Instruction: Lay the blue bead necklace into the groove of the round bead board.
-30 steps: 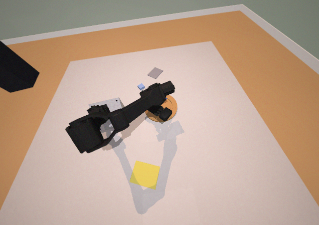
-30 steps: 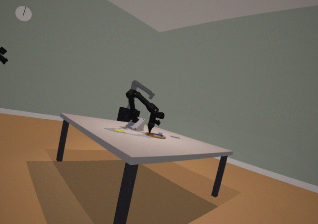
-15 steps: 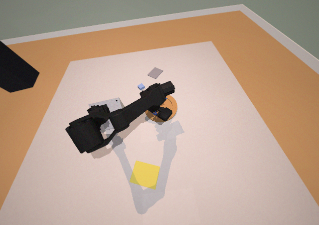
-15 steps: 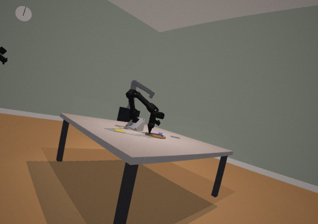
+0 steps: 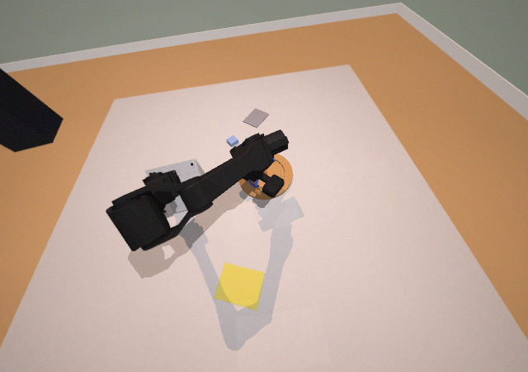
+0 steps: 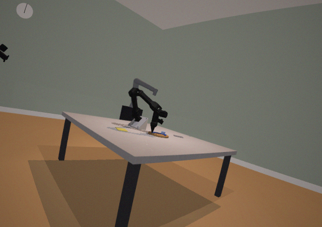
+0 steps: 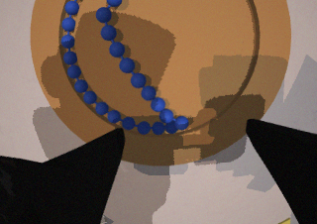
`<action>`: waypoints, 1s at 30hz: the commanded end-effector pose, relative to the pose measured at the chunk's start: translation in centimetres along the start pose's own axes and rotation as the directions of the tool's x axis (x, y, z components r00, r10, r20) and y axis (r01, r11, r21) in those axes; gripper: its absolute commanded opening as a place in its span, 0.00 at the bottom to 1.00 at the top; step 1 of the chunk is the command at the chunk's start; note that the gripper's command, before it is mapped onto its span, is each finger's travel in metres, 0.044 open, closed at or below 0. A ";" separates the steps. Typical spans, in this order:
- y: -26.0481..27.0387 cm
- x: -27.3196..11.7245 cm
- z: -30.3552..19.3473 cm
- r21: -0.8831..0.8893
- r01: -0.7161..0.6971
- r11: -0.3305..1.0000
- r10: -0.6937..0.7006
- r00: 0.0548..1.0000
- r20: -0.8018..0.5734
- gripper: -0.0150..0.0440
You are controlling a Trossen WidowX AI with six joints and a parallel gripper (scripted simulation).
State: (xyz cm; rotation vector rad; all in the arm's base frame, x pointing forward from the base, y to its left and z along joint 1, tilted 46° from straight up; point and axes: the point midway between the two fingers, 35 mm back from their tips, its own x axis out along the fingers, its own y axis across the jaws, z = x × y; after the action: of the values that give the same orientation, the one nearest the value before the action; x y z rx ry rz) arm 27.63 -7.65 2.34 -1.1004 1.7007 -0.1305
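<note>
The round orange bead board (image 5: 288,175) (image 6: 162,135) (image 7: 273,36) has a thin ring groove. The blue bead necklace (image 5: 254,184) (image 6: 158,133) (image 7: 117,50) lies on it. In the wrist view one strand follows the groove along the left and bottom; the other crosses the board's inside diagonally. They meet in a tight bend at the bottom, near the groove. The right side of the groove is bare. My gripper (image 6: 152,131) (image 7: 186,131) is open and empty, low at the board's near edge, its fingertips either side of the bend. The necklace's far part is outside the wrist view.
A light blue block (image 5: 232,140) (image 6: 163,132) and a flat grey tile (image 5: 256,118) (image 6: 178,136) lie beyond the board. A yellow square (image 5: 240,286) (image 6: 121,129) lies on the table. A pale sloped box (image 5: 187,168) (image 6: 141,123) stands beside the arm's base.
</note>
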 end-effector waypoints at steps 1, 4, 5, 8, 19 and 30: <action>0.0 0.0 0.0 0.002 -0.001 1.000 0.001 1.000 -0.002 1.00; 0.0 0.0 0.0 0.002 -0.001 1.000 0.001 1.000 -0.002 1.00; 0.0 0.0 0.0 0.002 -0.001 1.000 0.001 1.000 -0.002 1.00; 0.0 0.0 0.0 0.002 -0.001 1.000 0.001 1.000 -0.002 1.00; 1.6 -2.8 1.7 -0.467 -0.003 0.884 0.003 1.000 0.000 0.73; 1.8 -3.2 1.9 -0.532 -0.003 0.847 0.003 1.000 -0.001 0.46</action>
State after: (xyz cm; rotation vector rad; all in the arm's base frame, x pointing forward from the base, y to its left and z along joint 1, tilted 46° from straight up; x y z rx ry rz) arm 28.08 -3.74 2.81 -1.4873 1.7820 0.3440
